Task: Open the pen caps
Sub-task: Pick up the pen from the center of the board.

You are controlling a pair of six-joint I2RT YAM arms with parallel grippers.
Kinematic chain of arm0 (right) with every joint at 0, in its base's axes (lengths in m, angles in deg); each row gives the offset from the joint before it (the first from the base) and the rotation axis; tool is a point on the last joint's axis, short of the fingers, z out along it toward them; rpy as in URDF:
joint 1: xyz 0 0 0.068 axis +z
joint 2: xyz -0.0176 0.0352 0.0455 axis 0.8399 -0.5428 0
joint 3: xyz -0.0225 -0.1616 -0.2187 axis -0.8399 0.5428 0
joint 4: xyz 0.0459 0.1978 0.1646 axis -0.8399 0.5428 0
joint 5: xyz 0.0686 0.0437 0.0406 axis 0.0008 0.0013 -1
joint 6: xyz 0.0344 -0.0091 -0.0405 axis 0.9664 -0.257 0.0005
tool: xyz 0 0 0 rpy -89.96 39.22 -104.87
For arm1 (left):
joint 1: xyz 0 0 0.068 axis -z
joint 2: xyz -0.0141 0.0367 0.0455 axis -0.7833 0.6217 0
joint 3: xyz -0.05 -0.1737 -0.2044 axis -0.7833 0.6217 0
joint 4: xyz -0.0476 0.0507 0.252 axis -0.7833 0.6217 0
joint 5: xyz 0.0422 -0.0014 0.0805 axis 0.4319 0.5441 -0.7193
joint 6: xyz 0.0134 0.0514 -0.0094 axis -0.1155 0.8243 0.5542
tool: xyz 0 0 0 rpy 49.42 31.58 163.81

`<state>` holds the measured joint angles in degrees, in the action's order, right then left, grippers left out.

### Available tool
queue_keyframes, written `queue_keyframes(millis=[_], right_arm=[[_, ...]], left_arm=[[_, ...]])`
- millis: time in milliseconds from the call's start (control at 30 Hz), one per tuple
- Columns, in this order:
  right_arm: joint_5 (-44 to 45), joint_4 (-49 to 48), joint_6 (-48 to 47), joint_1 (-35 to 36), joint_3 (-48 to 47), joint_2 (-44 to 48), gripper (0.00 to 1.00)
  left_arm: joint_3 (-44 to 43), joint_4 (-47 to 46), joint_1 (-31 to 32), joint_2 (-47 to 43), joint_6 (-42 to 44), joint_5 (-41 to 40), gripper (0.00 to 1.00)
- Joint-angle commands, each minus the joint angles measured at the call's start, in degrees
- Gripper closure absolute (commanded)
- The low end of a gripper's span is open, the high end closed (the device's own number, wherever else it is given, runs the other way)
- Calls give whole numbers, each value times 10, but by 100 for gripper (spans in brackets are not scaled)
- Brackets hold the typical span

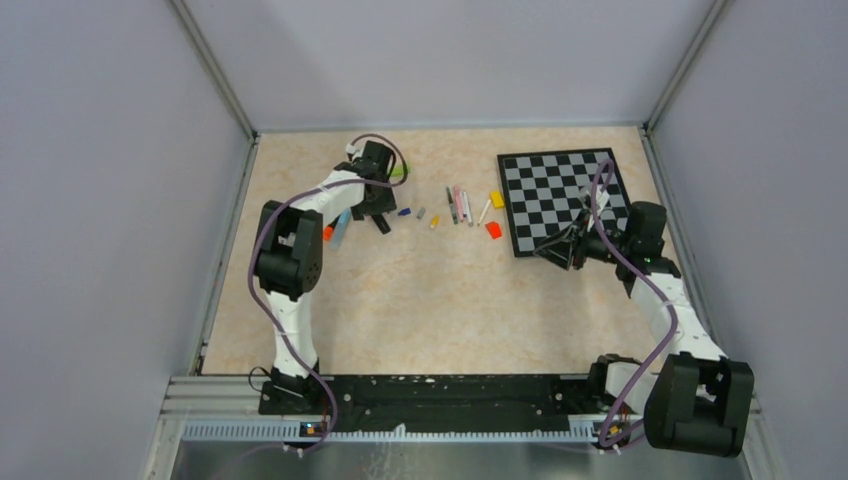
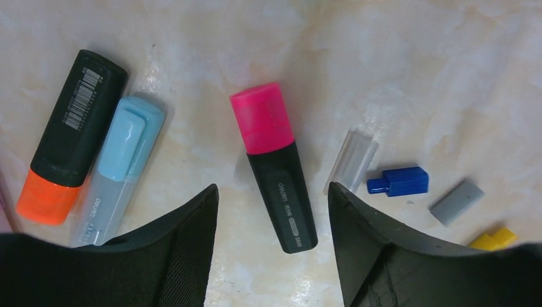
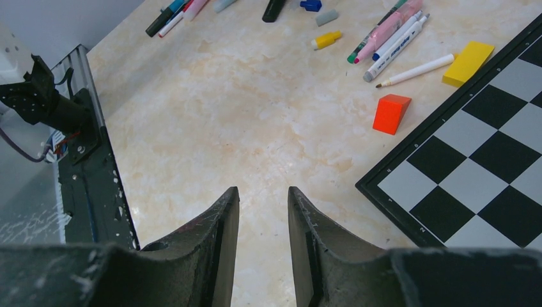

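Observation:
In the left wrist view a black highlighter (image 2: 281,192) with a pink cap (image 2: 262,118) lies on the table, its barrel end between the fingers of my open left gripper (image 2: 273,187). Left of it lie a pale blue highlighter (image 2: 121,166) and a black highlighter with an orange cap (image 2: 48,198). To the right lie loose caps: clear (image 2: 353,160), blue (image 2: 399,181), grey (image 2: 456,201), yellow (image 2: 492,238). My right gripper (image 3: 262,190) is slightly open and empty, well above bare table. Several thin pens (image 3: 390,32) lie far ahead of it.
A chessboard (image 1: 560,200) lies at the back right, its corner (image 3: 396,192) close to my right gripper. An orange block (image 3: 391,113) and a yellow block (image 3: 468,62) lie by its edge. A green piece (image 1: 398,172) sits behind the left gripper (image 1: 372,215). The base rail (image 3: 89,166) is at the front.

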<state>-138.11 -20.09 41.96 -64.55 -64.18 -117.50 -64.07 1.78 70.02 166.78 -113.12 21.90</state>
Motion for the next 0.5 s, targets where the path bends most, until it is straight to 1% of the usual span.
queue_keyframes(millis=[0, 167, 233, 333, 467], right_arm=[[-13, -17, -15, -8, -1, -1, 67], [-12, -16, -16, -8, -1, -3, 67], [-12, -15, -17, -8, -1, -2, 67], [-13, -13, -19, -8, -2, -1, 67], [-12, -11, -20, -8, -2, 1, 67]], left_arm=[[-40, 43, -2, 26, -19, -16, 35], [-54, 60, -3, 52, -24, -20, 40], [-55, 62, -3, 57, -24, -18, 47], [-54, 65, -3, 63, -25, -16, 50], [-44, 65, -3, 62, -24, -14, 59]])
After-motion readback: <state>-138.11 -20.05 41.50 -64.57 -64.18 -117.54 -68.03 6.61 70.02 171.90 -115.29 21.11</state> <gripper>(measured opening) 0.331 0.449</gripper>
